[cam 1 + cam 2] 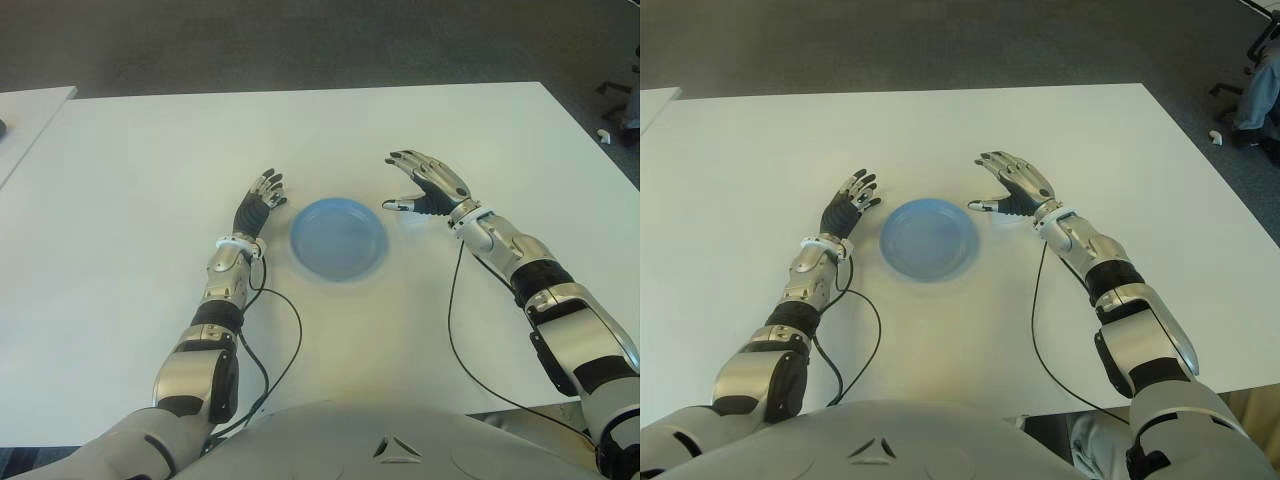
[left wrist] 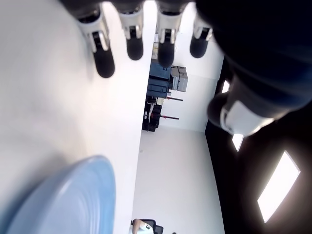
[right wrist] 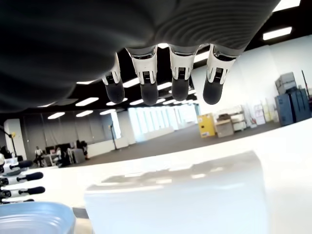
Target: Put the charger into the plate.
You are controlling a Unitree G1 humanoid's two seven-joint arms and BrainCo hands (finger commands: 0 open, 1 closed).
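Right wrist view: right hand fingers extended, spread, gripping nothing; white charger directly beneath palm on white table. Hand at 2 o'clock of blue plate, just beside rim. Left hand at 10 o'clock of plate, fingers straight, slightly apart, empty.

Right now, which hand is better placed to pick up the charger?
The right hand: its wrist view shows a white block, likely the charger, under its open fingers. The left hand shows only table and the plate.
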